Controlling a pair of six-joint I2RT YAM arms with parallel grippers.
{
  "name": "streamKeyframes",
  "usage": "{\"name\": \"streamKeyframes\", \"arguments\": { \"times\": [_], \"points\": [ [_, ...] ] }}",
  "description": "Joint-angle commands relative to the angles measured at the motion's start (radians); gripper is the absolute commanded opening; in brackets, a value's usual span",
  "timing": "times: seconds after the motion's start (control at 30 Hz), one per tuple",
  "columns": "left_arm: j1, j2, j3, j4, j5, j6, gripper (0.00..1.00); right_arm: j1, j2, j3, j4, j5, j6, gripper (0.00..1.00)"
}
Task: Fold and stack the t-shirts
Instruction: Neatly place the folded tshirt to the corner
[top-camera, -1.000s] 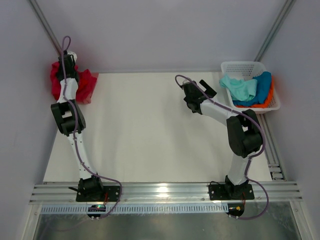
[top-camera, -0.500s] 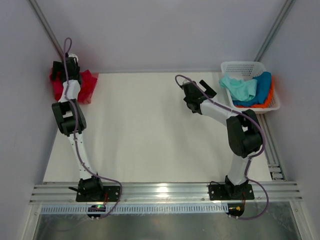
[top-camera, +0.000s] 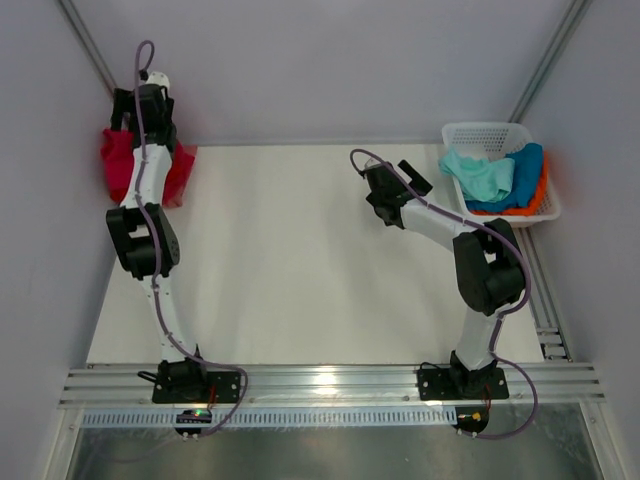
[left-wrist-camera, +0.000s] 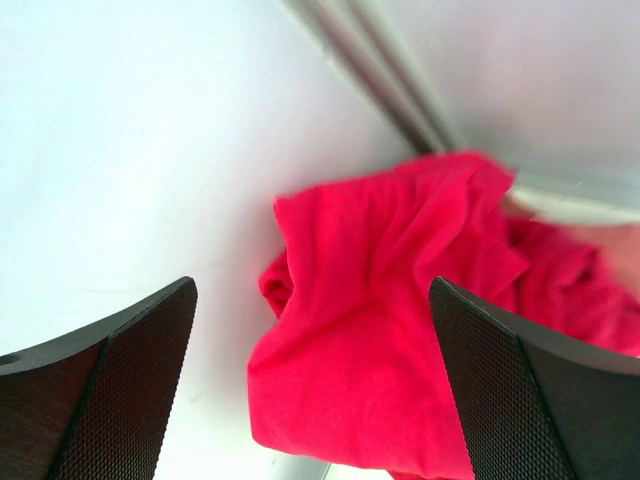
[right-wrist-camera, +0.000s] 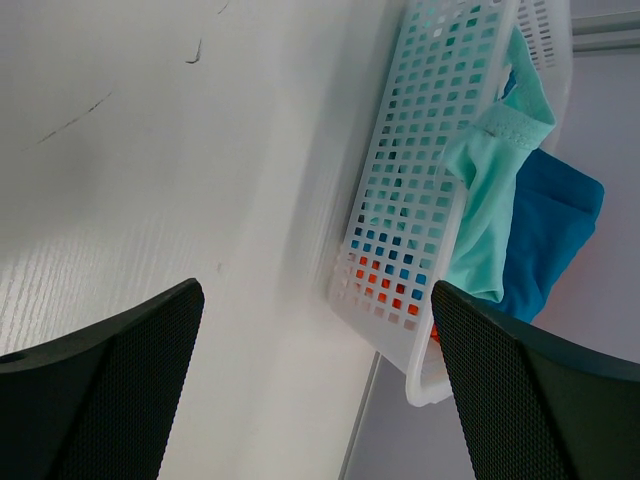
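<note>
Left gripper (left-wrist-camera: 312, 290): jaws wide apart, holding nothing, hovering above the crumpled red t-shirts (top-camera: 180, 168) in the far-left corner of the table (top-camera: 300, 260).
Right gripper (right-wrist-camera: 315, 290): jaws wide apart, empty, near the white basket (top-camera: 482, 130) at far right, which holds the mint-green, blue and orange t-shirts (top-camera: 480, 175).

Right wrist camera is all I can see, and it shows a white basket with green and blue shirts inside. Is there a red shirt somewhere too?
Observer: Yes. A red shirt is bunched up at the far left corner of the table.
Operator: Is the other arm holding it?
Observer: No. The left end effector hangs open above it with nothing in it.
Operator: Is my basket close to that shirt?
Observer: No. The basket sits at the far right corner, on the opposite side.
</note>
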Motion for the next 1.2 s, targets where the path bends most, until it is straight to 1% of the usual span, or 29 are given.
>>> {"name": "streamKeyframes", "arguments": {
  "times": [0.0,0.13,0.23,0.27,0.37,0.4,0.43,0.47,0.5,0.57,0.67,0.7,0.77,0.8,0.83,0.9,0.93,0.97,1.03,1.17],
  "points": [
    [-0.007,-0.096,0.004,0.025,0.047,-0.045,0.99,-0.001,-0.034,-0.009,0.025,-0.008,0.024,0.99],
    [0.011,-0.082,0.024,-0.063,0.249,-0.171,0.99,-0.001,-0.036,-0.023,0.041,-0.002,0.012,0.99],
    [0.029,-0.039,0.035,-0.065,0.34,-0.222,0.99,-0.001,-0.048,-0.038,0.055,0.007,-0.002,0.99],
    [0.041,-0.028,0.043,-0.066,0.437,-0.284,0.99,-0.001,-0.049,-0.041,0.058,0.012,-0.008,0.99],
    [0.135,0.031,0.08,-0.071,0.553,-0.427,0.99,-0.001,-0.063,-0.061,0.077,0.016,-0.029,0.99],
    [0.158,0.053,0.116,-0.077,0.66,-0.546,0.99,-0.001,-0.065,-0.063,0.075,0.018,-0.035,0.99],
    [0.178,0.096,0.13,-0.086,0.714,-0.6,0.99,-0.001,-0.065,-0.066,0.075,0.019,-0.037,0.99],
    [0.21,0.113,0.138,-0.084,0.76,-0.649,0.99,-0.001,-0.066,-0.069,0.078,0.018,-0.04,0.99],
    [0.219,0.128,0.138,-0.078,0.814,-0.695,0.99,-0.001,-0.068,-0.076,0.084,0.016,-0.041,0.99],
    [0.233,0.142,0.117,-0.078,0.832,-0.702,0.99,-0.001,-0.069,-0.084,0.091,0.003,-0.048,0.99],
    [0.267,0.128,-0.032,0.056,0.929,-0.786,0.99,-0.001,-0.074,-0.106,0.109,0.006,-0.075,0.99],
    [0.276,0.136,-0.035,0.099,0.944,-0.814,0.99,-0.001,-0.074,-0.122,0.114,0.007,-0.084,0.99],
    [0.305,0.189,-0.008,0.109,1.015,-0.906,0.99,-0.002,-0.074,-0.127,0.105,0.007,-0.101,0.99],
    [0.318,0.211,0.003,0.121,1.089,-0.996,0.99,-0.002,-0.072,-0.124,0.098,0.01,-0.1,0.99],
    [0.328,0.234,0.012,0.153,1.124,-1.051,0.99,-0.002,-0.074,-0.123,0.092,0.012,-0.1,0.99],
    [0.364,0.295,0.02,0.204,1.174,-1.168,0.99,-0.002,-0.075,-0.118,0.074,0.01,-0.088,0.99],
    [0.38,0.311,0.017,0.256,1.203,-1.258,0.99,-0.001,-0.08,-0.118,0.068,0.012,-0.083,0.99],
    [0.388,0.323,0.008,0.277,1.217,-1.288,0.99,-0.001,-0.082,-0.12,0.057,0.012,-0.074,0.99],
    [0.397,0.341,-0.003,0.311,1.234,-1.315,0.99,-0.001,-0.085,-0.123,0.054,0.013,-0.072,1.0],
    [0.396,0.305,-0.029,0.308,1.251,-1.248,0.99,-0.002,-0.086,-0.121,0.066,0.012,-0.072,0.99]
  ]
}}
